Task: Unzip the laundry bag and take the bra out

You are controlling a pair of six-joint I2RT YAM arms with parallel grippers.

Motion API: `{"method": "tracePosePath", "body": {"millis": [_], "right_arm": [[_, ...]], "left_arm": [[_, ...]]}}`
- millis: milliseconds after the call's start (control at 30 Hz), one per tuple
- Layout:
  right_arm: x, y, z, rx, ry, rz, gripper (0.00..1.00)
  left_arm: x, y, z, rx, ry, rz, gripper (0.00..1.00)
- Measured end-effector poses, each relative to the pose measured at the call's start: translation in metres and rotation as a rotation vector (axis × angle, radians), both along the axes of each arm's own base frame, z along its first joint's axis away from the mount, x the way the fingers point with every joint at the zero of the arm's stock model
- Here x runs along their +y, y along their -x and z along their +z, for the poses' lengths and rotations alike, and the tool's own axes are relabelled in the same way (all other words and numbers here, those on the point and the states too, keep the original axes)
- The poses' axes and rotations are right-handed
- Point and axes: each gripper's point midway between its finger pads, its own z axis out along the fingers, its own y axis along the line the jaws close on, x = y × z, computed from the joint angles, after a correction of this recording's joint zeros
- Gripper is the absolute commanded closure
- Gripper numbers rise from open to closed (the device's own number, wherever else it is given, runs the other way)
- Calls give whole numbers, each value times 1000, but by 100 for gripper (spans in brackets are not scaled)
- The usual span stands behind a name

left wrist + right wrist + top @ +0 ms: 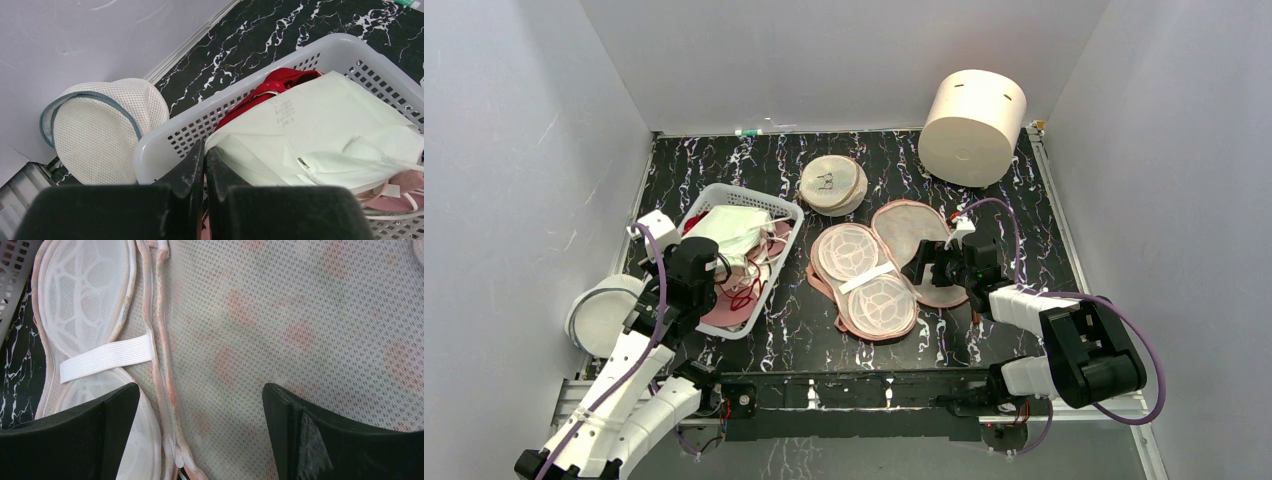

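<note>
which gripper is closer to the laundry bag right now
Right. The right gripper, fingers open, hangs directly over the laundry bag's unfolded right half. The left gripper, fingers shut, is off to the bag's left, at the edge of the white basket.

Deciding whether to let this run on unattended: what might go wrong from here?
The open right fingers hang close over the mesh lining of the laundry bag; closing there may pinch the mesh and drag the bag.
The bra lies on top of the heap in the white basket, with the shut left fingers at its edge; pulling away might catch it.
</note>
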Motion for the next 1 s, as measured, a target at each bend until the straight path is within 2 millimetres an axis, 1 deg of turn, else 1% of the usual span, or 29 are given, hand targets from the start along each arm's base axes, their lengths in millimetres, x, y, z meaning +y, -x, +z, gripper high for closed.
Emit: {"method": "tracePosePath", "body": {"millis": [100,133,233,333,367,500,600,667,700,767,833,867,933,1000], "right_arm": [[0,0,0,0,0,0,6],[0,0,0,0,0,0,6],[0,0,0,0,0,0,6],[0,0,0,0,0,0,5],[0,0,0,0,0,0,5],[0,0,0,-1,0,0,5],[0,0,0,-1,-1,1,5],[0,0,0,0,-1,1,5],[0,0,0,-1,-1,1,5],[0,0,0,-1,-1,1,5],[0,0,0,0,-1,2,4],[1,0,0,0,-2,3,4],[1,-1,0,-1,-2,3,4],[1,-1,0,-1,-2,3,4]], "left_arm": [[2,0,1,-4,-8,9,100],[2,0,1,-4,-11,13,97],[3,1,-1,0,-15,19,77],[4,2,-2,3,-21,28,63],[5,2,-1,3,-23,30,59],[6,2,4,-3,-26,31,50],[4,0,16,-23,-22,15,38],[-1,-5,24,-36,-9,-17,26],[-5,-8,28,-41,0,-43,20],[-18,-17,31,-43,33,-128,14],[-39,-26,31,-32,80,-241,8],[-50,-30,31,-26,109,-297,3],[-72,-37,28,-6,173,-395,2],[-89,-40,21,20,251,-439,2]]}}
